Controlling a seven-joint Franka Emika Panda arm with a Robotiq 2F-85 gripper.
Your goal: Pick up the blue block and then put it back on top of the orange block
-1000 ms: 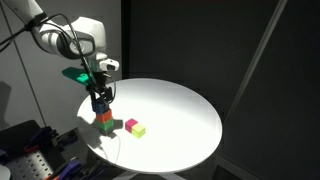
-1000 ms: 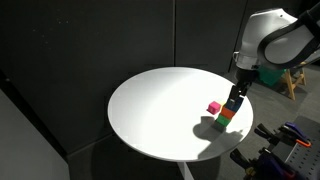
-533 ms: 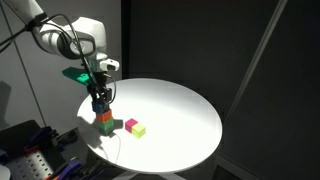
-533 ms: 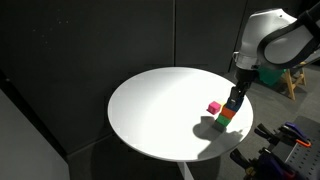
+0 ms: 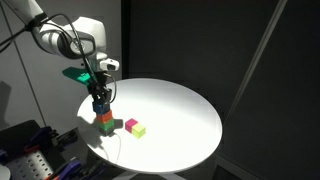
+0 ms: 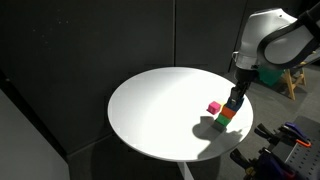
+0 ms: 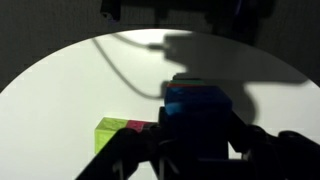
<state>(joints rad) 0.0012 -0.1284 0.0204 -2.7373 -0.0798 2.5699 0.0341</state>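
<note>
At the table's edge stands a stack of three cubes: green [image 5: 107, 128] at the bottom, the orange block [image 5: 105, 117] in the middle, the blue block [image 5: 101, 105] on top. My gripper [image 5: 101, 102] comes straight down over the stack and is shut on the blue block, which still rests on the orange block [image 6: 228, 113]. In the wrist view the blue block [image 7: 198, 108] fills the space between the dark fingers [image 7: 262, 150] of my gripper [image 7: 198, 128]. In an exterior view the gripper [image 6: 233, 102] partly hides the blue block.
A pink cube [image 5: 130, 125] and a yellow-green cube [image 5: 139, 130] lie side by side on the round white table [image 5: 175, 120], just beside the stack. The pink cube [image 6: 213, 107] shows in both exterior views. Dark curtains stand behind.
The jaws have closed onto the blue block. The arm and the stack stay where they were.
</note>
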